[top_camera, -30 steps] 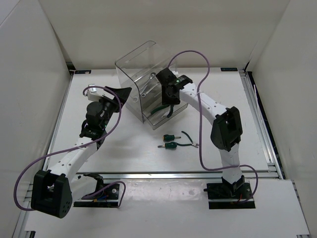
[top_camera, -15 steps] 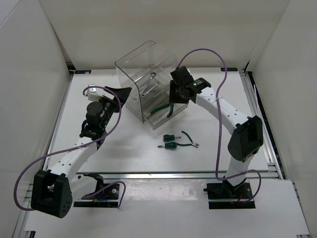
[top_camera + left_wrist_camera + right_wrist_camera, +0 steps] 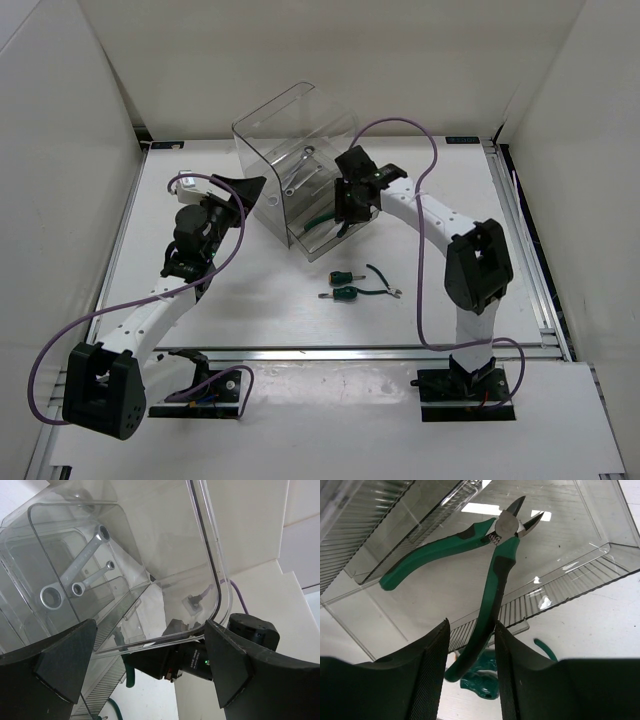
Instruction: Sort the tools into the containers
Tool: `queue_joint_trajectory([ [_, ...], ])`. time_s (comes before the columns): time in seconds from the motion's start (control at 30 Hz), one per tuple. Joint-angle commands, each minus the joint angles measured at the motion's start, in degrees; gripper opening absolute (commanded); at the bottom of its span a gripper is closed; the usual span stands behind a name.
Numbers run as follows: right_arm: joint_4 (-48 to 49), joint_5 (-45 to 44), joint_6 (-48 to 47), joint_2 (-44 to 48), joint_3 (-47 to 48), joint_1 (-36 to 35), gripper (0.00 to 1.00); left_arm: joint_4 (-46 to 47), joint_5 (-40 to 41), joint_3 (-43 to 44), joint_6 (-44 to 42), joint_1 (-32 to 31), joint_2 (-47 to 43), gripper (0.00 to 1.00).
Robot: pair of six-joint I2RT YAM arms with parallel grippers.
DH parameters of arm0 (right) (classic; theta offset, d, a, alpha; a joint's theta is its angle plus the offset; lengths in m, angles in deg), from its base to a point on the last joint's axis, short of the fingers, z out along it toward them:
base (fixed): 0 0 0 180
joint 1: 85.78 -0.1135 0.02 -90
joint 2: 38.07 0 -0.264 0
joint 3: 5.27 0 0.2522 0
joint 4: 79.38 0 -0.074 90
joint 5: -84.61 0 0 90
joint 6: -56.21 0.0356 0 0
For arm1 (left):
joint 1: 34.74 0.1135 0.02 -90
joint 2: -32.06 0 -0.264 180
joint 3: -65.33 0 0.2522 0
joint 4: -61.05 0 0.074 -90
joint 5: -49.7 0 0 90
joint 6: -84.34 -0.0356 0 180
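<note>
Compared with a moment ago, the right gripper has swung back from the right of the clear organiser to the front of its open lower drawer. The green-handled pliers have not shifted: their head rests on the drawer floor, and one handle sticks out over the front edge between the right jaws. Those jaws stand partly apart with a gap beside the handle, so we judge the pliers delivered, not held. The left gripper has not moved; its jaws gape wide beside the organiser, holding nothing. Two silver wrenches lie in a higher drawer. Two green screwdrivers and a darker plier-like tool remain on the worktop, unsorted. We can read no brand, label or writing anywhere.
</note>
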Motion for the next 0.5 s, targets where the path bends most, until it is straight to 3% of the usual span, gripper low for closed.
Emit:
queue_joint_trajectory([
  [0.0,0.6,0.9,-0.8,-0.6,0.6,0.5,0.45,-0.4,0.5,1.0,0.2,-0.1,-0.6,0.99],
  [0.23,1.3,3.0,-0.8,-3.1,1.2,1.5,0.36,-0.7,0.7,1.2,0.0,-0.1,-0.6,0.99],
  [0.47,5.7,5.1,0.4,-2.0,0.5,1.7,0.03,-0.7,0.7,1.7,0.0,-0.1,-0.3,0.99],
])
